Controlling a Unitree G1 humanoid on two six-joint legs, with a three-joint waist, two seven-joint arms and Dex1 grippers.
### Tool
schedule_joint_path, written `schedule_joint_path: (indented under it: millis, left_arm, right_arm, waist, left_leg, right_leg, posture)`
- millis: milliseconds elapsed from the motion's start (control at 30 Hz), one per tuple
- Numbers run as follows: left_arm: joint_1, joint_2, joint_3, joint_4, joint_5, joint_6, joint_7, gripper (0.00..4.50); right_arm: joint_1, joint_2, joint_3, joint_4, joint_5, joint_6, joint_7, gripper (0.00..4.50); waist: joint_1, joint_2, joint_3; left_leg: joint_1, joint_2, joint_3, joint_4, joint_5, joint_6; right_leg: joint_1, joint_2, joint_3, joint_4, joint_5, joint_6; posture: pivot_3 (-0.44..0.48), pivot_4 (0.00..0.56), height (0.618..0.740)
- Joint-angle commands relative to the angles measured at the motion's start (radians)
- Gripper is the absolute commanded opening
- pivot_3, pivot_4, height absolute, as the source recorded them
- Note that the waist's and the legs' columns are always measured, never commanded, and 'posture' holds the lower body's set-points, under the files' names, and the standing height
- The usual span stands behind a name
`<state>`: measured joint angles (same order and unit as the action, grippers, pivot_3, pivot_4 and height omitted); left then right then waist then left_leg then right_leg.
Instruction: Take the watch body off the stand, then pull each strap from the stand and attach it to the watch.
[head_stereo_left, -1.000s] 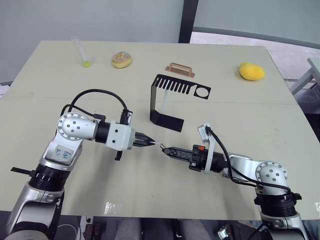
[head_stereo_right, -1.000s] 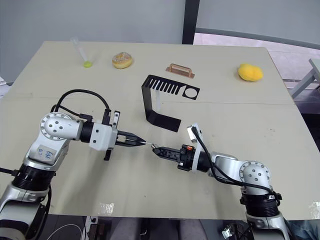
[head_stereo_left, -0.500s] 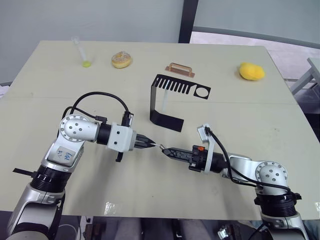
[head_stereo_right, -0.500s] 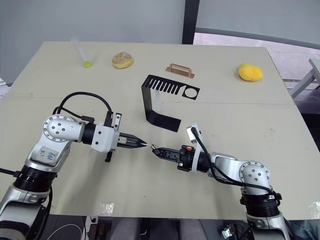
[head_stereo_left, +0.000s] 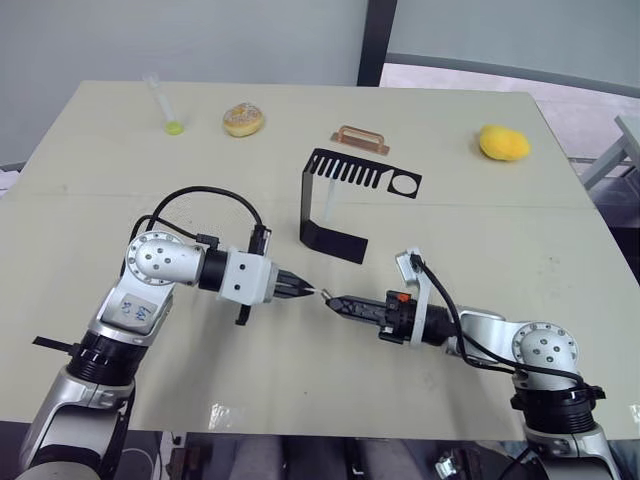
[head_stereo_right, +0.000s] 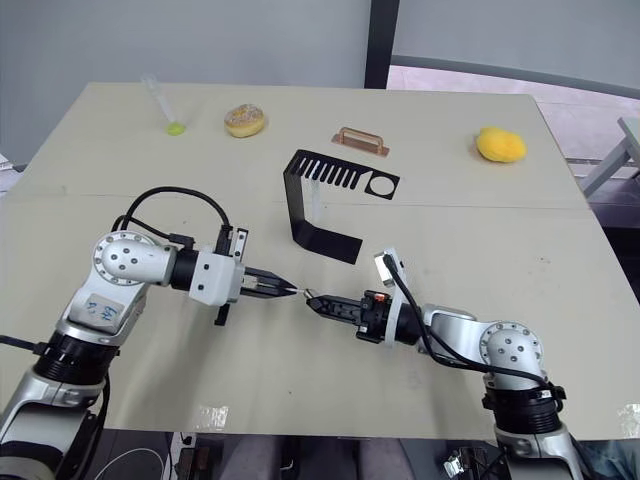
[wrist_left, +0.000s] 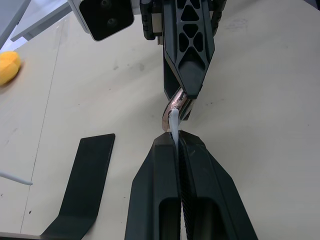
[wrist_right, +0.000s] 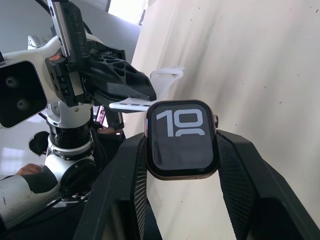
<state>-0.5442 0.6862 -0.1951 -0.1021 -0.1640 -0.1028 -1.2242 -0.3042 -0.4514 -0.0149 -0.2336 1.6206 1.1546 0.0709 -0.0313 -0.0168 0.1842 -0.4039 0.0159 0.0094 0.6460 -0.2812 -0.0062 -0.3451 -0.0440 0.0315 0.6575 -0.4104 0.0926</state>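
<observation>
White strap (wrist_left: 173, 121) is sitting pinched in the left gripper (head_stereo_left: 300, 291), its end touching the watch body (wrist_right: 181, 138), which the right gripper (head_stereo_left: 338, 302) is clamping between its 2 fingers.

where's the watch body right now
The watch body sits clamped in the right gripper above the table's near middle, just in front of the stand, facing the left gripper.

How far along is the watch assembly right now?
Done: the watch body is off the stand, clamped in the right gripper. In hand: the left gripper pinches a white strap, its end right at the watch case. Left: seating this strap, then the second strap, seemingly on the stand.
</observation>
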Motion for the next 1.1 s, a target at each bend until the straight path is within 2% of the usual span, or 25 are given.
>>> schedule_joint_path:
  millis: [33,1100]
  left_arm:
    - [-0.016,-0.01,-0.016,-0.043,0.007,0.007,0.01,0.0]
    - [-0.062,-0.07,-0.093,-0.081,0.114,0.023,0.01,0.0]
  right_arm:
    - [-0.003,0.002,0.008,-0.046,0.034,-0.007,0.005,1.51]
    - [-0.003,-0.025,0.047,-0.05,0.074,0.011,-0.005,1.51]
  waist:
    - [0.0,0.0,0.0]
    - [0.002,0.0,0.0]
  left_leg:
    - [0.0,0.0,0.0,0.0,0.0,0.0]
    - [0.0,0.0,0.0,0.0,0.0,0.0]
  right_leg:
    - [0.0,0.0,0.0,0.0,0.0,0.0]
    - [0.0,0.0,0.0,0.0,0.0,0.0]
  posture:
    - [0.0,0.15,0.74]
    - [0.0,0.15,0.74]
